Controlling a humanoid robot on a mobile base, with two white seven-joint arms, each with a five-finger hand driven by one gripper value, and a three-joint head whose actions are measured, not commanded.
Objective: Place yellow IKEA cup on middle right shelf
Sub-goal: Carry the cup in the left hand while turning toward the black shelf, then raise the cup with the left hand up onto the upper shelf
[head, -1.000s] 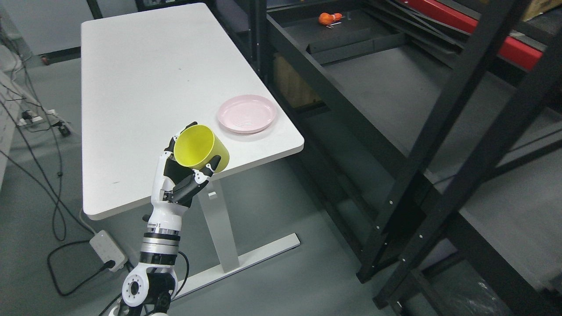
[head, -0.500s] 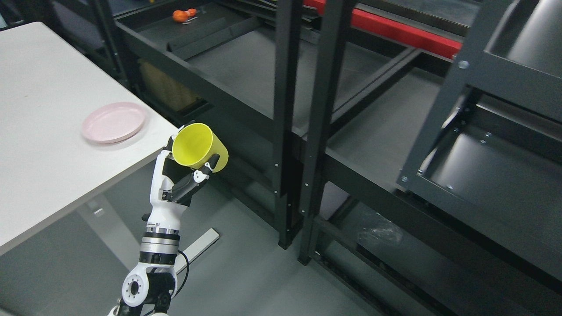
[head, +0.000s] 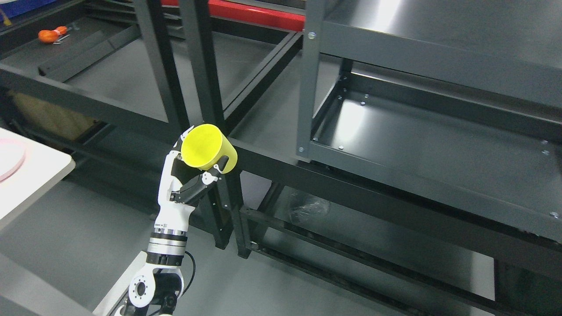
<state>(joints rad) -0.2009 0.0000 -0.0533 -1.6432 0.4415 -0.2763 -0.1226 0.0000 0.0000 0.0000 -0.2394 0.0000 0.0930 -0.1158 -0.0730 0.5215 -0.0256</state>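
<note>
My left hand [head: 193,169] rises from the lower left with its fingers curled around the yellow cup [head: 207,147]. The cup is tilted, its open mouth turned up and toward the camera. It hangs in the air in front of the black shelving uprights [head: 206,66]. To the right lies a dark metal shelf tray [head: 421,140] with a raised rim and a glossy floor, at about the cup's height. The right arm does not show.
The corner of the white table [head: 30,175] with the edge of a pink plate [head: 11,160] is at the left edge. An orange object [head: 49,35] lies on the far left shelf. A lower shelf [head: 351,245] holds crumpled plastic [head: 307,206].
The whole picture has swung to the right: table and plate slid off to the left, and the right shelf unit came into view. The hand keeps the cup in the same hold.
</note>
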